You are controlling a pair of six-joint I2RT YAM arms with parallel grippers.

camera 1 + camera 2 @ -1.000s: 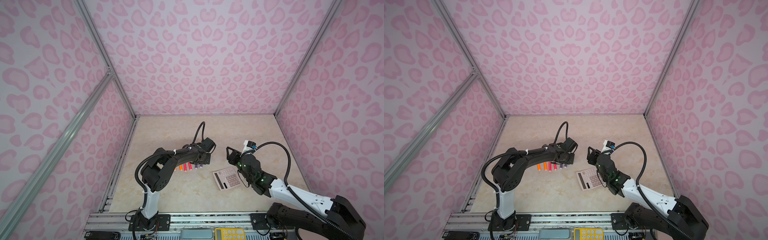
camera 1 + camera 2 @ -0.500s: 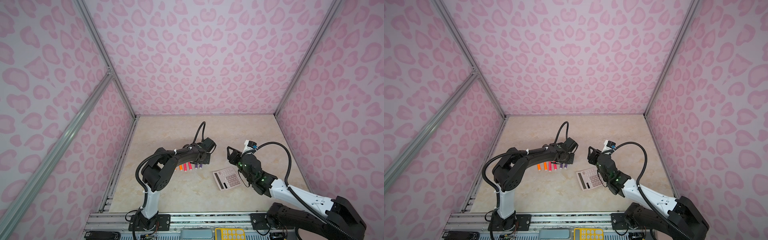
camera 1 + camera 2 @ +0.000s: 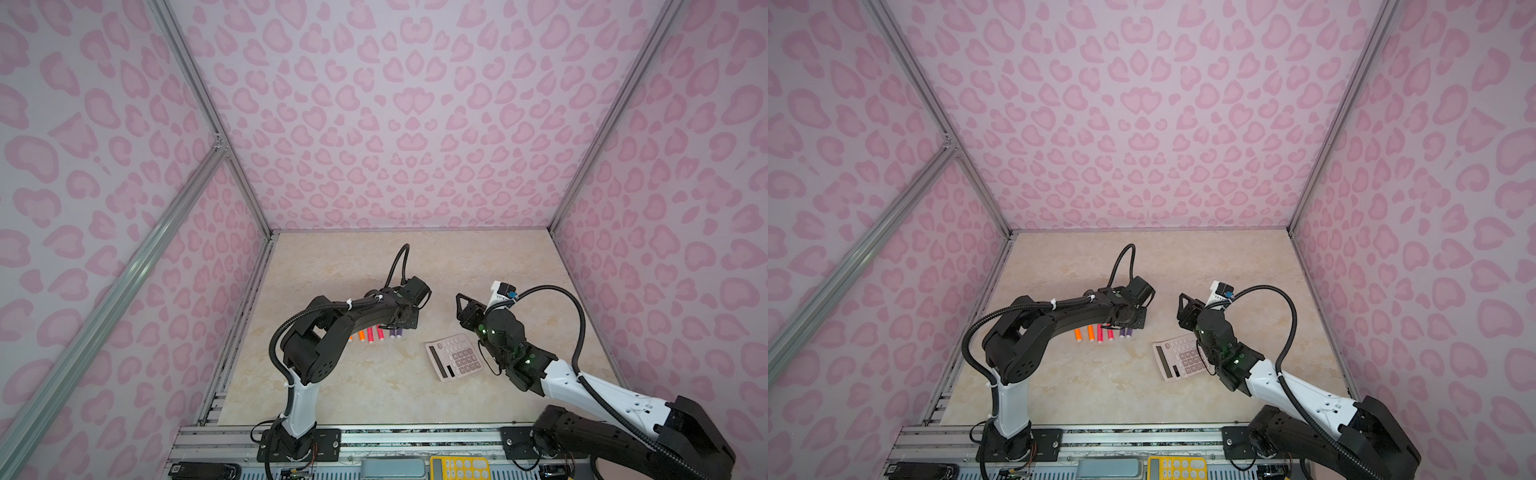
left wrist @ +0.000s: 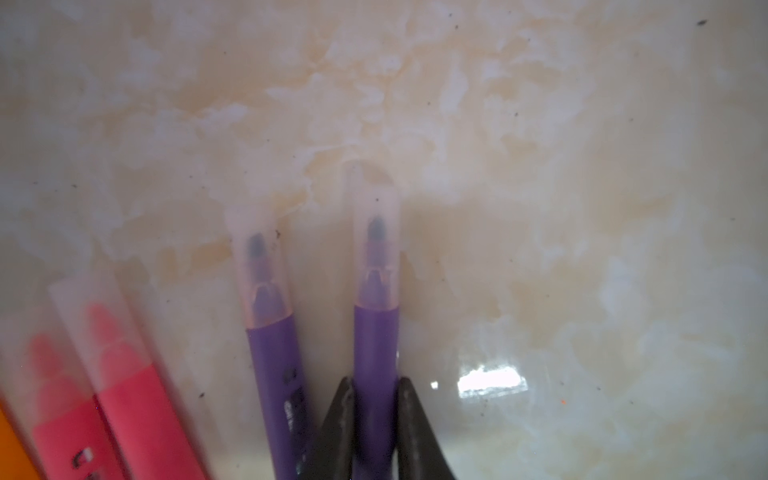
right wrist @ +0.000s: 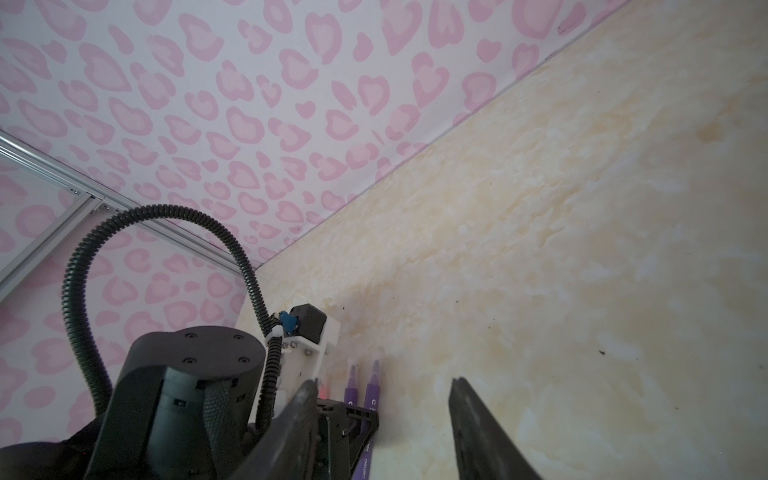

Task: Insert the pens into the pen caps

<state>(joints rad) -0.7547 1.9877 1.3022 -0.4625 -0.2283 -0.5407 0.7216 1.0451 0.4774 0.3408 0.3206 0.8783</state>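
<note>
Orange, pink-red, purple on the pens (image 3: 380,333) — frosted clear on the caps (image 4: 376,232). Pink on the calculator (image 3: 455,357), four o'clock from them. Cream marbling across the table (image 3: 353,395); pink blotches over pale walls (image 3: 395,124).

Left fingers (image 4: 338,428) clamp nearly shut; right fingers (image 5: 478,436) stand spread apart.

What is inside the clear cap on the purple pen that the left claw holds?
Inside the clear cap, the dark pointed tip and tapered neck of the purple pen show through. The left claw hides the pen's rear part.
</note>
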